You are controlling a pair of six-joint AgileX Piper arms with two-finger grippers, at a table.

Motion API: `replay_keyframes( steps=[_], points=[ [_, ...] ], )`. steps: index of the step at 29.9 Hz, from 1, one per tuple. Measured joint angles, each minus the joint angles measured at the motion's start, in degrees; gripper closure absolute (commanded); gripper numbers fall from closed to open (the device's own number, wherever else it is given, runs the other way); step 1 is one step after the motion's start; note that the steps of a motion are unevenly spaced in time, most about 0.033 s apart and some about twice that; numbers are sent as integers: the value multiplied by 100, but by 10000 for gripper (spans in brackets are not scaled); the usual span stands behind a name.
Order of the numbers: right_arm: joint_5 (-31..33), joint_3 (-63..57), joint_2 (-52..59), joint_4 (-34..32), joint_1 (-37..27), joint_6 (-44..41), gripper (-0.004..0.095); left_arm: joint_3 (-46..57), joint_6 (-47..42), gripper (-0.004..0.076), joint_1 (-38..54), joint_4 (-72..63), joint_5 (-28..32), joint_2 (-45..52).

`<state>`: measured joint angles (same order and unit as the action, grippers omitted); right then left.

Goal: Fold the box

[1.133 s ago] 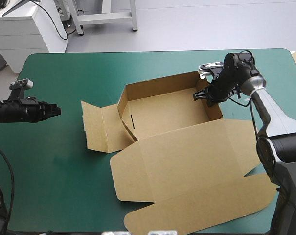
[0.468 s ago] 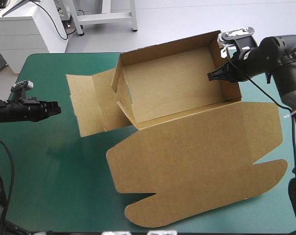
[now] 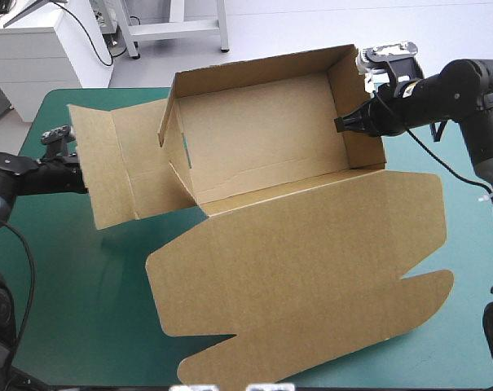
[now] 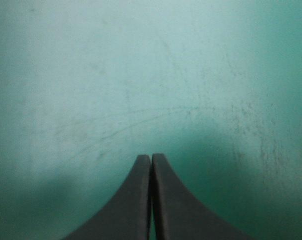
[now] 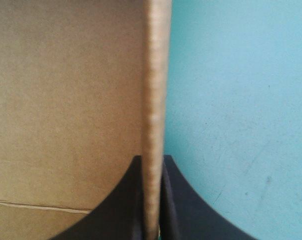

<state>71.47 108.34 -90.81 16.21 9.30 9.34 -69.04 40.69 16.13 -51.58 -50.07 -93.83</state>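
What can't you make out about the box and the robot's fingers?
- High view: the left gripper's tip sits behind the box's side flap; contact cannot be told. Left wrist view shows only teal-green cover ahead of its shut fingers.
- High view: box and lid hide the cover beneath; whether the lid touches it is unclear.
- Right wrist view: the right gripper clamps one wall; the rest of the box is cut off.

The box is hanging over the surface's middle, lid nearward. The right claw is gripping its right wall; the left claw is hovering by its left flap.
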Motion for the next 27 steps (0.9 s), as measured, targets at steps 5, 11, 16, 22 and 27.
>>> replay_keyframes(
  steps=[5,11,16,22,27],
  points=[
    [-151,0,-195,-12,0,0,927,0,-484,732,-951,-394,646,-9],
    [-362,0,-285,-382,0,-234,927,0,-527,732,-1695,-1052,756,-13],
    [-385,0,-335,-891,0,-532,927,0,-504,732,-1755,-1221,547,98],
    [-404,0,-509,-1148,0,-636,927,0,162,732,-1757,-2148,204,253],
    [-404,0,-615,-1151,0,-680,927,0,532,731,-1757,-2781,-146,271]
  ],
)
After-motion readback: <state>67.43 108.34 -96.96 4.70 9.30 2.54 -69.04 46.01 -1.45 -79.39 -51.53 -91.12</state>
